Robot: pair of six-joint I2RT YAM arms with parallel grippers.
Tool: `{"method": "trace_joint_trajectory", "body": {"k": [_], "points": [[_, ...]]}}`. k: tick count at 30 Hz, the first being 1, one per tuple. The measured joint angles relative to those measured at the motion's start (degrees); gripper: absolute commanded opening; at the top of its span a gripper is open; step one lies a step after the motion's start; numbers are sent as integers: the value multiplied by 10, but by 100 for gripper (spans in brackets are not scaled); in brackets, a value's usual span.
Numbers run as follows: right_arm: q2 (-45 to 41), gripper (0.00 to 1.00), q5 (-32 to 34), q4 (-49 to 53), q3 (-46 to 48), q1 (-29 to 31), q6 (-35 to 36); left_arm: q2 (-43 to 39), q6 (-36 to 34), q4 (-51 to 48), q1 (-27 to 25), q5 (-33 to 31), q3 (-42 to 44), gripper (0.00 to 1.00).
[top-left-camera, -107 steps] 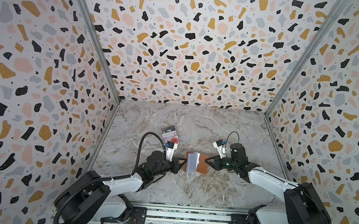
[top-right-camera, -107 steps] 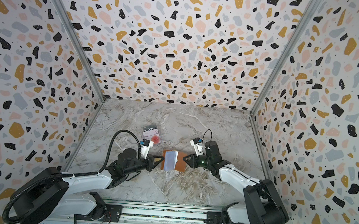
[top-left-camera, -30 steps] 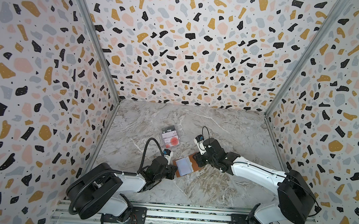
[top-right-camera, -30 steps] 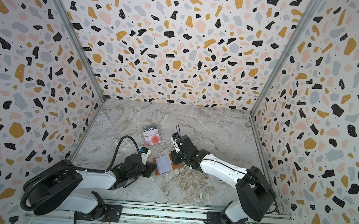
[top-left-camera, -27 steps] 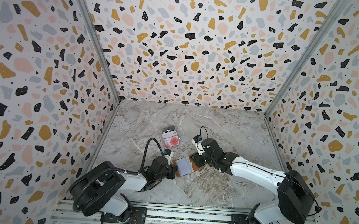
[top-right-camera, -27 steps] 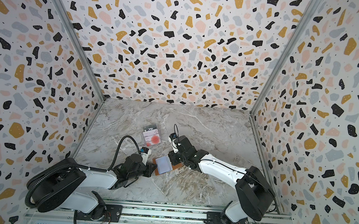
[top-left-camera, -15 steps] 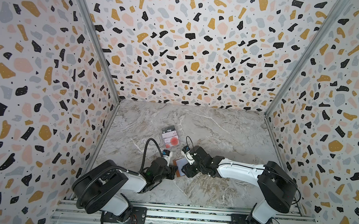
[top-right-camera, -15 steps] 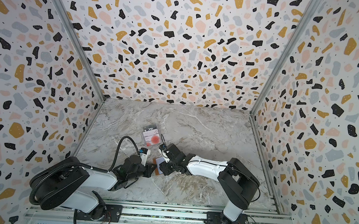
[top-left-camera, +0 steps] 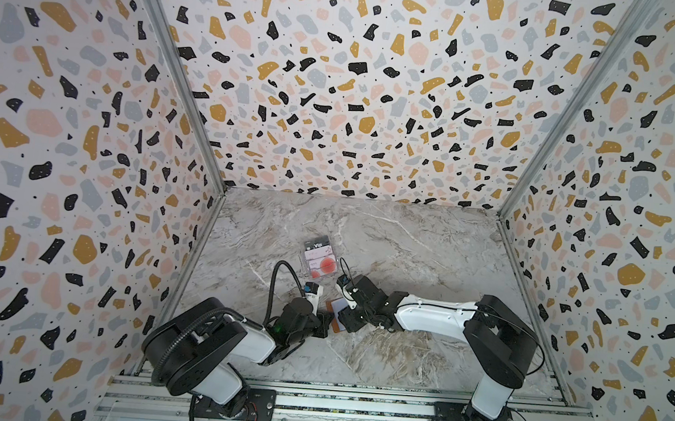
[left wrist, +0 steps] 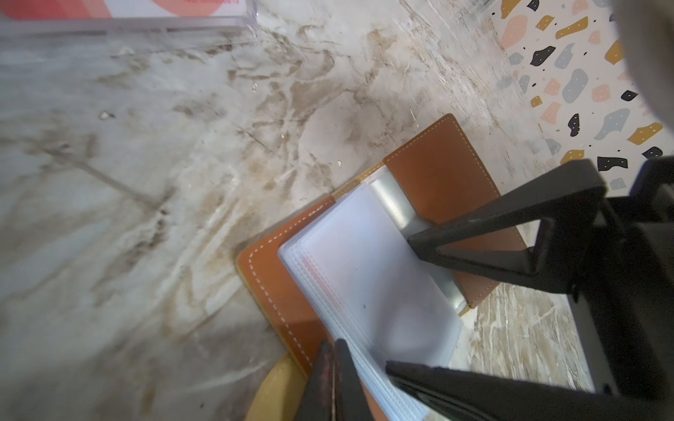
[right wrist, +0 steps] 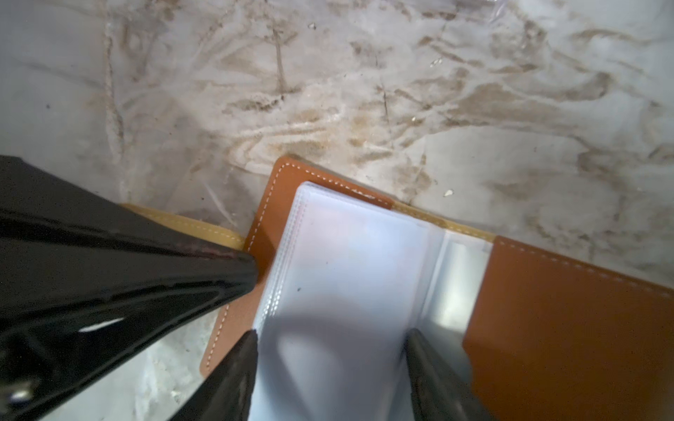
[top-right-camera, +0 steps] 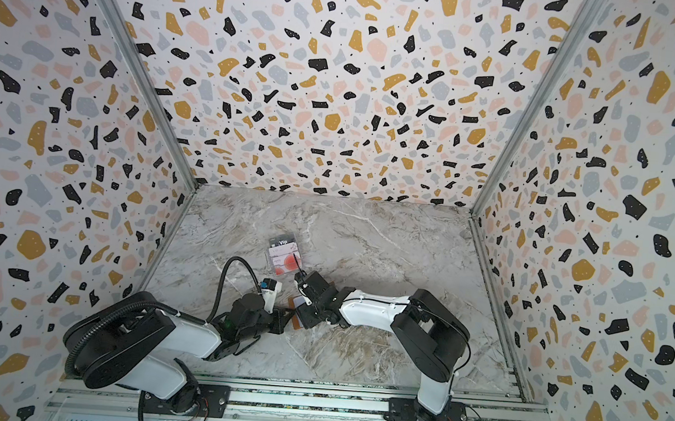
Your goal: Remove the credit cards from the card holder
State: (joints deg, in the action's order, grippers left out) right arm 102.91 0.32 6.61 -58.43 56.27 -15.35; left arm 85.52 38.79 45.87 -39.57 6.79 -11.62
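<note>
- Speckled walls [top-left-camera: 339, 74] close in a marble-patterned bench [top-left-camera: 407, 247]. In both top views the card holder [top-left-camera: 336, 324] [top-right-camera: 296, 323] lies open near the bench's front middle, between the tips of the two arms.
- In both top views the left jaws reach it from the left and the right jaws from the right. Behind it, a little apart, a clear case [top-left-camera: 306, 253] holds credit cards [top-left-camera: 327, 265]: a dark "Vip" one and white ones with red circles.
- Left wrist view: the card holder [left wrist: 437, 171] lies flat with its brown cover spread and a stack of clear sleeves [left wrist: 364, 273] over one half. The left jaws are pressed together, pinching the cover's edge beside the sleeves. A corner of the clear case [left wrist: 146, 25] shows farther off.
- Right wrist view: the right jaws stand wide apart, one finger [right wrist: 233, 368] at each side of the sleeves [right wrist: 346, 273], closed on nothing. A tan strap [right wrist: 189, 222] pokes out under the cover. Whether the sleeves hold cards cannot be told.
</note>
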Motion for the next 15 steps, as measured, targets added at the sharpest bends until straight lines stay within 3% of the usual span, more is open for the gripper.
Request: {"method": "trace_joint_trajectory", "body": {"k": [7, 15], "points": [[2, 66, 9, 0, 0, 5, 1, 1, 0, 0, 0, -1, 0, 6], [-3, 56, 34, 3, 0, 8, 0, 6, 0, 7, 0, -2, 0, 5]]}}
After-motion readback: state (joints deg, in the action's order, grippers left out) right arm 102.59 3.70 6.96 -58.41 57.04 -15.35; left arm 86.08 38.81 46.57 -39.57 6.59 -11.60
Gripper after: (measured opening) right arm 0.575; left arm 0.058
